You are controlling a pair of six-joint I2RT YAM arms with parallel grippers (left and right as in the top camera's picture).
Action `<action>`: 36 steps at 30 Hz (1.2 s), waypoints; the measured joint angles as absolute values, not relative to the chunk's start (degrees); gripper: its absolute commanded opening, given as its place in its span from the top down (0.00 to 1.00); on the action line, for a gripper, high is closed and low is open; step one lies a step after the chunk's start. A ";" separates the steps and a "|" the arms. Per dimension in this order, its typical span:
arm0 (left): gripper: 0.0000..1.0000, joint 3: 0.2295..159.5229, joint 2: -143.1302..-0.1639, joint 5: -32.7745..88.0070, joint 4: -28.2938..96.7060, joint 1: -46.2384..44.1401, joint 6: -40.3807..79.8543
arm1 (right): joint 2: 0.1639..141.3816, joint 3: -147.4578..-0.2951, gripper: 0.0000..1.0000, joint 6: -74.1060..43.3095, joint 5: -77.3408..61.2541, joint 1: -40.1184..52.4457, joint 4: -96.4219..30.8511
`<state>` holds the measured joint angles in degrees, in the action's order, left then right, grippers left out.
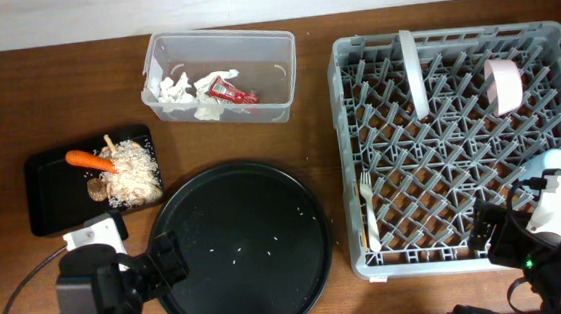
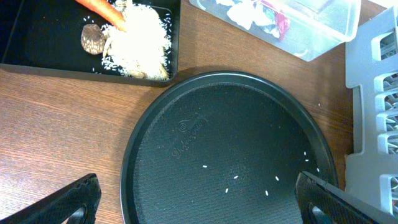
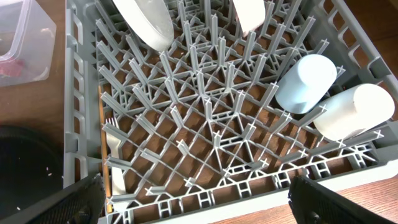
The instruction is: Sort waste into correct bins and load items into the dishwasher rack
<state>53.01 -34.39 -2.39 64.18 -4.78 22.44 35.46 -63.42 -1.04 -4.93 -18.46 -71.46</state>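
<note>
The grey dishwasher rack (image 1: pixel 344 122) holds the upright pale green plate (image 3: pixel 146 22), the white-pink bowl (image 3: pixel 252 12), the light blue cup (image 3: pixel 306 84), the white cup (image 3: pixel 354 112), the white fork (image 3: pixel 115 168) and a wooden chopstick (image 3: pixel 102 149). White tissue (image 1: pixel 177 88) and the red wrapper (image 1: pixel 230 93) lie in the clear tub (image 1: pixel 273 39). The carrot (image 1: pixel 90 160), the pit (image 2: pixel 92 38) and rice (image 2: pixel 140 37) lie in the shallow black tray (image 1: pixel 52 190). My left gripper (image 2: pixel 199 205) is open over the round tray. My right gripper (image 3: pixel 199 199) is open above the rack's near edge, holding nothing.
The large round black tray (image 1: pixel 244 270) sits between the black tray and the rack, with a few rice grains (image 2: pixel 236 177) on it. Bare wooden table (image 2: pixel 56 137) shows to its left.
</note>
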 measured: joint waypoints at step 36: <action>0.01 52.71 -34.44 -2.42 64.23 -4.78 22.61 | 0.69 -0.60 0.02 1.87 -5.43 0.84 -3.68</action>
<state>52.71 -34.44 -2.42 64.23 -4.78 22.61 0.69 -0.60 1.87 -5.43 0.84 -3.68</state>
